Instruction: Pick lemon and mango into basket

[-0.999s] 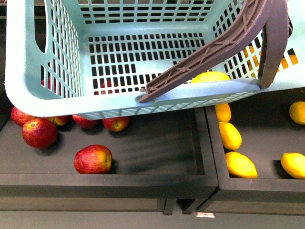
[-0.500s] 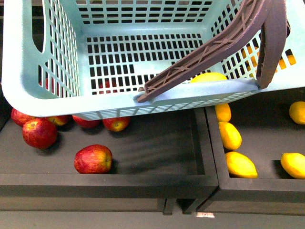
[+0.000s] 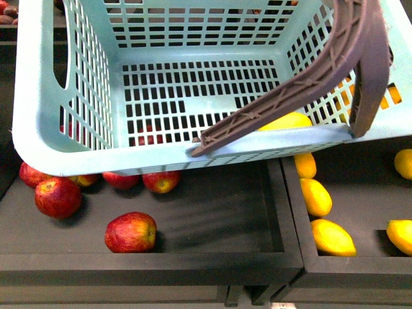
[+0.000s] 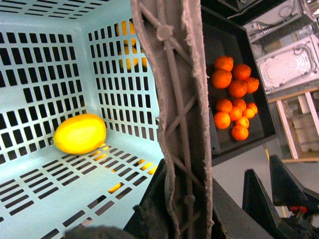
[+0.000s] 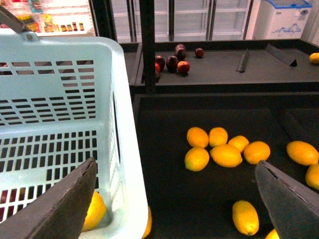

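A pale teal basket point(image 3: 38, 96) is held above black display trays point(image 3: 212, 261) by the left gripper point(image 4: 185, 219), whose fingers are clamped on the brown handle point(image 4: 174, 99). The lemon point(image 4: 79, 133) is seen lying on the basket floor, in a corner. Red apples point(image 3: 131, 232) and yellow fruit point(image 3: 315, 196) are scattered in the trays below. The right gripper point(image 5: 177, 209) is spread wide and empty. Glass-doored fridges point(image 5: 199, 15) are lined up behind.

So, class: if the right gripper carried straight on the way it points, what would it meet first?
Likely the black tray floor near the cluster of yellow fruits. The open right gripper has one finger over the basket wall, which might catch first; depth is unclear.
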Robot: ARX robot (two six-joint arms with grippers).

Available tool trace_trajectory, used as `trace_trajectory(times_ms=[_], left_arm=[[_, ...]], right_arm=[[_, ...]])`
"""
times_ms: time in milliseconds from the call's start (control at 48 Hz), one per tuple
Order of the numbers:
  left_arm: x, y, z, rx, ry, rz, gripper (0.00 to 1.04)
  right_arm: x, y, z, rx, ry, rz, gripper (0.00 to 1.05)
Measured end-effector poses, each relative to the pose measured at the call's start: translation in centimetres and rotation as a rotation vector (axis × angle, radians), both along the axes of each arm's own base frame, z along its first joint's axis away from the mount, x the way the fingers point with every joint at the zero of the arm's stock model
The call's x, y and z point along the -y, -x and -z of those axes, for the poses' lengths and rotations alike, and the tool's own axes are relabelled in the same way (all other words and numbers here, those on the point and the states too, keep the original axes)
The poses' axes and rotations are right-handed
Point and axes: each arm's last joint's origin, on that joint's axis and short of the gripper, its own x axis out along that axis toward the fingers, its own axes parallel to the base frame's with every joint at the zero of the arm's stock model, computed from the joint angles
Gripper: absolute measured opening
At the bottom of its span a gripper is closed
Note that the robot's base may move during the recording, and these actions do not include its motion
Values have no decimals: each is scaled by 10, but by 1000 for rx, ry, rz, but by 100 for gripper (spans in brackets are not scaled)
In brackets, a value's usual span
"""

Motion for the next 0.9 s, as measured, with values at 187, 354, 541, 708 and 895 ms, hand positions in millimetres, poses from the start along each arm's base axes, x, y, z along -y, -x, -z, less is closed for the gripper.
trace_trajectory(times_ms=[187, 354, 541, 708, 895], left_arm=[[3, 2, 0, -11, 14, 29, 7], [3, 2, 0, -6, 8, 23, 7], [0, 0, 0, -2, 0, 0, 7], [-2, -1, 1, 4, -7, -14, 7], [-1, 0, 1, -3, -1, 4, 7]], right_arm=[[0, 0, 0, 2, 0, -4, 96], [0, 0, 0, 1, 0, -5, 96], [0, 0, 0, 0, 0, -5, 96], [0, 0, 0, -2, 0, -5, 96], [0, 0, 1, -5, 1, -3, 96]])
